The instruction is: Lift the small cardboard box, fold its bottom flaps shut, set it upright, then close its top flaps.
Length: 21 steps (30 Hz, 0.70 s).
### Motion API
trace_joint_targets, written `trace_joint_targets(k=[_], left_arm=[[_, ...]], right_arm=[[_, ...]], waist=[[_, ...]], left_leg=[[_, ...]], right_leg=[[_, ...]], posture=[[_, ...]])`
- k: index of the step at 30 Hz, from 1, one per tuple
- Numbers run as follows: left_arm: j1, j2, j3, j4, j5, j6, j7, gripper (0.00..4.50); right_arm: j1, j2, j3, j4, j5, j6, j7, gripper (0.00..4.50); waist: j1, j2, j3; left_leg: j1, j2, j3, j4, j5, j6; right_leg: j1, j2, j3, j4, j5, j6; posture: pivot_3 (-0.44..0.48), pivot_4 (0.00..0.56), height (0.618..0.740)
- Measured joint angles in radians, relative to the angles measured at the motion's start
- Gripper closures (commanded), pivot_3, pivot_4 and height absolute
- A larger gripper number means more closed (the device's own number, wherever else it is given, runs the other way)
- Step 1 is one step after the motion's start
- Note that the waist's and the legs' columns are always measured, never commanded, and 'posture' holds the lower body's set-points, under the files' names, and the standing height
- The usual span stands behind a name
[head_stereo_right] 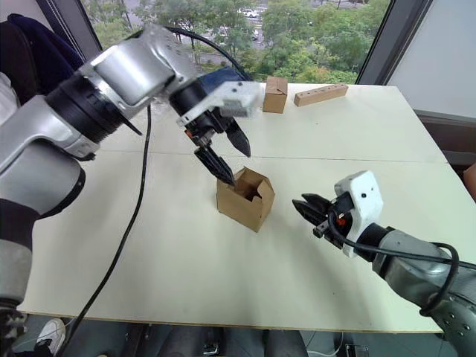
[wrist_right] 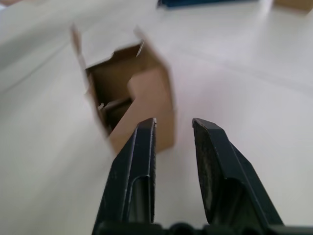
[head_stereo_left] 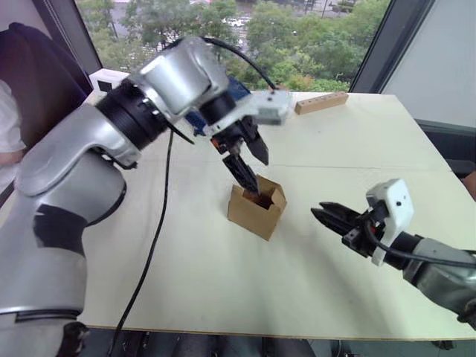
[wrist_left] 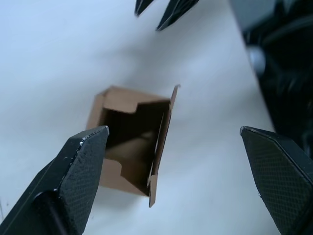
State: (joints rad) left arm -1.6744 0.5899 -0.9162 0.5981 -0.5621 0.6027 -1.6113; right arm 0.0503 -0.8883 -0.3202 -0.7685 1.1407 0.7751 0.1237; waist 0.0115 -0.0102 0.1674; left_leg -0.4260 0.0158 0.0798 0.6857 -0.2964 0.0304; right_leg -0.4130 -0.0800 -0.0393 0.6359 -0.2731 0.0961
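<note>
Left gripper poised directly over the small cardboard box, fingers spread wide, both fingertips well above the open top, nothing grasped. Seen from the left wrist camera, the same spread fingers framing the carton's open mouth from above.

Box standing upright near the middle of the table, open end up. Bottom resting flat on the surface, so bottom flaps likely folded already (underside hidden, so only a judgement). Top flaps not shut: one standing up at the far side, others partly tucked inward, interior dark and visible.

Further back, a smaller sealed brown box and a long wooden block near the far edge, well apart from the work.

Right gripper hovering low over the table beside the carton, not touching it, fingers slightly parted and empty, pointing toward the box.

Judging progress: lifting, bottom folding and setting upright apparently done; closing the top flaps left. Next likely a press on the raised flap downward, with the other gripper steadying the side to keep the light carton from sliding or tipping.
</note>
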Motion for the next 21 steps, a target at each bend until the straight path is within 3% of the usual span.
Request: trace_joint_targets(k=[3,7,9,14,21], left_arm=[[0.085,0.009,0.119,0.038,0.002,-0.001,0.000,2.10],[0.217,0.018,0.294,0.051,0.030,0.001,0.024,3.91],[0.268,0.017,0.358,0.053,0.049,0.000,0.052,4.49],[0.395,-0.013,0.498,0.091,0.113,-0.030,0.204,4.49],[0.656,-0.068,0.534,0.095,0.267,-0.161,0.346,4.49]], right_arm=[[-0.044,0.007,0.022,0.020,-0.033,0.002,0.010,4.45],[-0.080,0.002,0.085,0.035,-0.108,0.027,0.039,4.50],[-0.096,0.002,0.107,0.048,-0.131,0.042,0.045,4.50],[-0.118,0.003,0.165,0.074,-0.186,0.098,0.053,4.50],[-0.163,0.054,0.280,0.127,-0.279,0.172,0.059,4.50]], waist=[[0.001,0.000,0.000],[0.000,0.000,0.000],[0.001,0.000,0.000],[0.001,0.000,0.000],[0.002,0.000,0.000]], left_leg=[[0.000,0.000,0.000,0.000,0.000,0.000],[0.000,0.000,0.000,0.001,0.000,-0.001],[0.000,0.000,0.000,0.002,0.000,-0.001],[0.000,-0.001,0.000,0.007,0.000,0.000],[-0.001,-0.001,0.000,0.008,0.000,0.000]], right_leg=[[0.000,0.000,0.000,0.001,0.000,0.001],[0.000,0.000,0.000,0.002,0.000,0.002],[0.000,0.000,0.000,0.003,0.000,0.002],[0.000,-0.001,0.000,0.010,0.000,0.003],[-0.002,-0.001,0.000,0.013,0.000,0.003]], posture=[[0.000,0.150,0.740],[0.000,0.150,0.740],[0.000,0.150,0.740],[0.000,0.150,0.740],[0.000,0.150,0.740]])
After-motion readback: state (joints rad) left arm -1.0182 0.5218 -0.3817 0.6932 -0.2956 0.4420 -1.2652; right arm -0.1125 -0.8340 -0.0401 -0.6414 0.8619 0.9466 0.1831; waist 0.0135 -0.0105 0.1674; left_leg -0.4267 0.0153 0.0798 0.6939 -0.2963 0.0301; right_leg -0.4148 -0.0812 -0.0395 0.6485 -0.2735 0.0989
